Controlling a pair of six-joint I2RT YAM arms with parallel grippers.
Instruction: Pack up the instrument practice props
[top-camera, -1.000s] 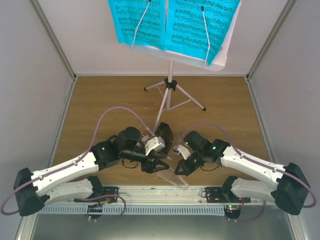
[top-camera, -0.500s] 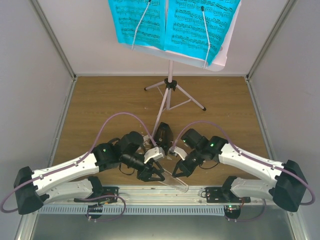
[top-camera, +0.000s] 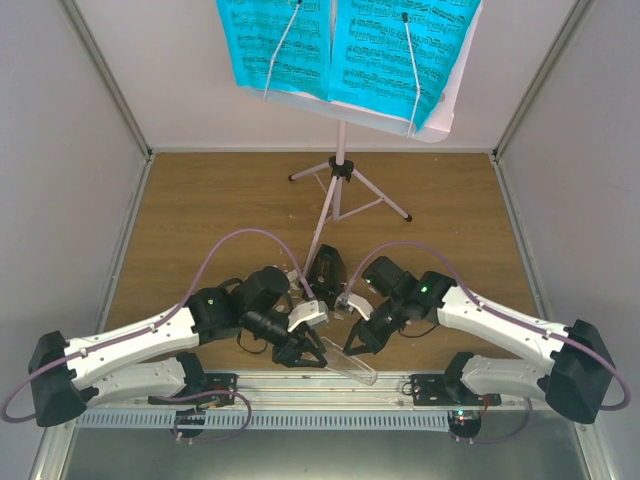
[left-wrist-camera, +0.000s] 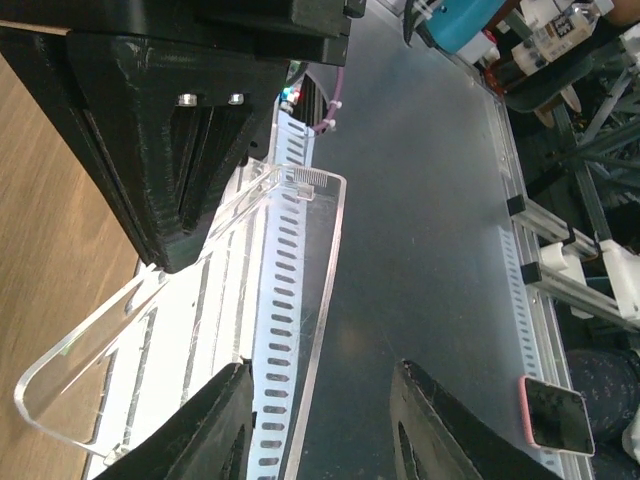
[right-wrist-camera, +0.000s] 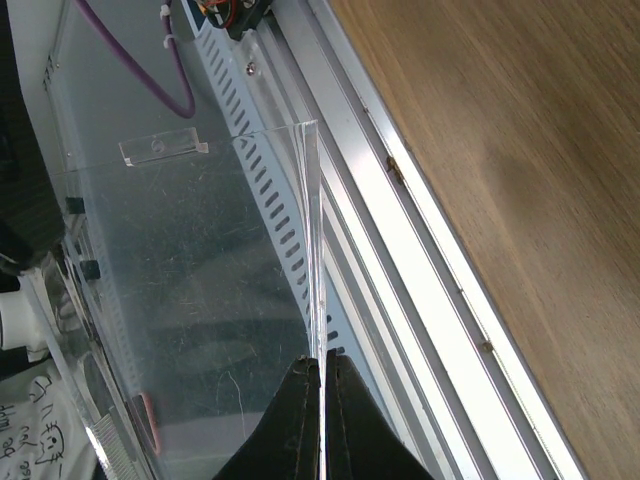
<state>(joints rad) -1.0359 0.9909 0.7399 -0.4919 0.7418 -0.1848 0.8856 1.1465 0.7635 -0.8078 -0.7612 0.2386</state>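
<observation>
The right jaws clamp one thin wall of the clear cover (right-wrist-camera: 200, 260), apparently steadying it so the left jaws, parted around another edge, can take hold.

No legible txt; only music notation on blue sheets (top-camera: 385, 55).

Right end effector (top-camera: 354, 343) seemingly on clear cover (top-camera: 350, 366).
</observation>
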